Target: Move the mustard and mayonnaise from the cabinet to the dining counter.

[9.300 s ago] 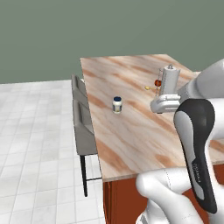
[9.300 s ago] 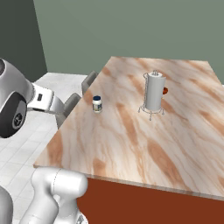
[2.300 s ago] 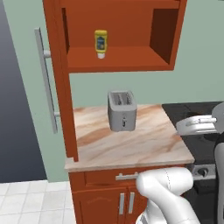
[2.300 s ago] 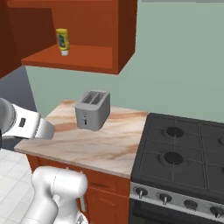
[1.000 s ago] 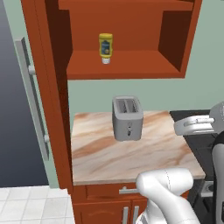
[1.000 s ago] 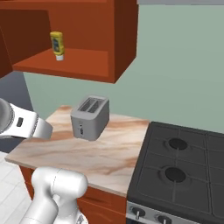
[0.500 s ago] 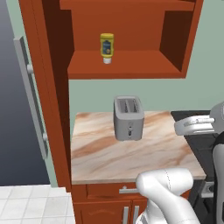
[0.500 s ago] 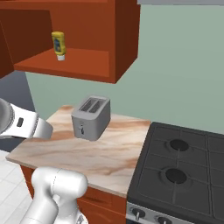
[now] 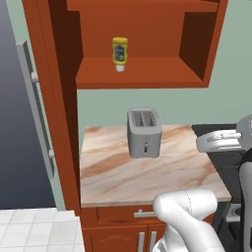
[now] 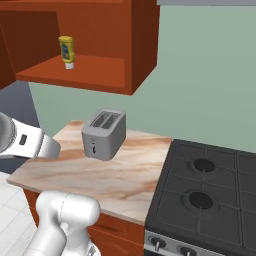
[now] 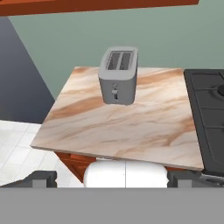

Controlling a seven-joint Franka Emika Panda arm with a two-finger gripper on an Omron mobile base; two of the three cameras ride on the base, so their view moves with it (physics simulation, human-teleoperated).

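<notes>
The mustard (image 9: 119, 51) (image 10: 67, 50), a small yellow bottle, stands cap down on the lower shelf of the open cabinet (image 9: 147, 74) (image 10: 95, 77). Its door (image 9: 56, 103) is swung wide to the left. The mayonnaise and the dining counter are out of view. In the hand view my gripper (image 11: 116, 178) is open, with its two dark fingertips (image 11: 41, 178) far apart at the bottom edge and nothing between them. It looks down over the small countertop, well below the shelf.
A grey toaster (image 9: 144, 132) (image 10: 103, 134) (image 11: 118, 74) stands on the small marble countertop (image 9: 147, 174) (image 10: 95, 175) under the cabinet. A black stove (image 10: 210, 195) (image 11: 210, 109) adjoins it on the right. A long grey handle (image 9: 37, 103) runs down the open door.
Both base views went from the marble island, where a white jar stood, to the cabinet and toaster counter. Over the last second they have barely shifted, and the mustard has not moved.
</notes>
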